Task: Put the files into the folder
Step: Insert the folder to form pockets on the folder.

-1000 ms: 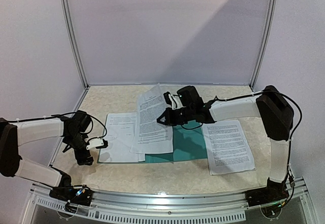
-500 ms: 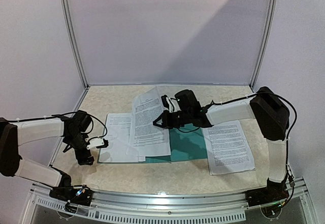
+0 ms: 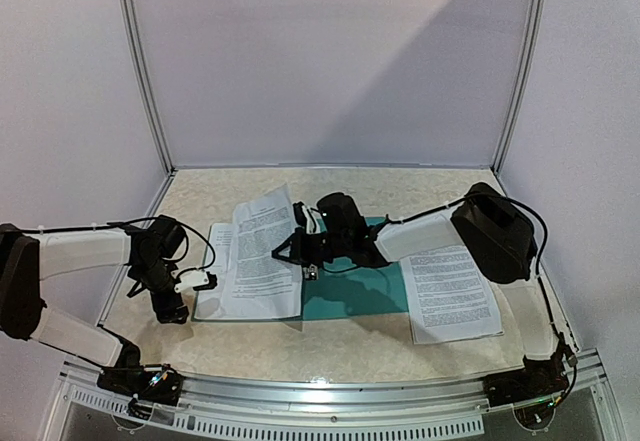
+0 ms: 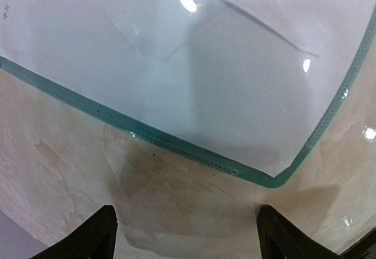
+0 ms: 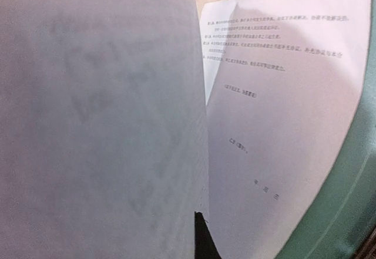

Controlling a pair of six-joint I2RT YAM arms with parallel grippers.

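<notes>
The teal folder (image 3: 365, 293) lies open in the middle of the table, its left half covered by white files. My right gripper (image 3: 293, 252) is shut on the right edge of one printed sheet (image 3: 258, 251), holding it tilted over the folder's left half. In the right wrist view that sheet's grey back (image 5: 100, 124) fills the left side beside one dark fingertip (image 5: 202, 242); a printed sheet (image 5: 282, 112) lies below on the folder (image 5: 346, 212). My left gripper (image 3: 186, 298) hangs open over bare table just off the folder's corner (image 4: 276, 180), with nothing between its fingers (image 4: 88, 238).
Another printed sheet (image 3: 450, 293) lies on the table to the right of the folder, partly under my right arm. Metal frame posts (image 3: 140, 71) and white walls close in the back and sides. The table's front rail (image 3: 330, 391) runs between the arm bases.
My right gripper has carried its sheet to the left and lower, from above the folder's middle to over its left half. My left arm has stayed put, still open.
</notes>
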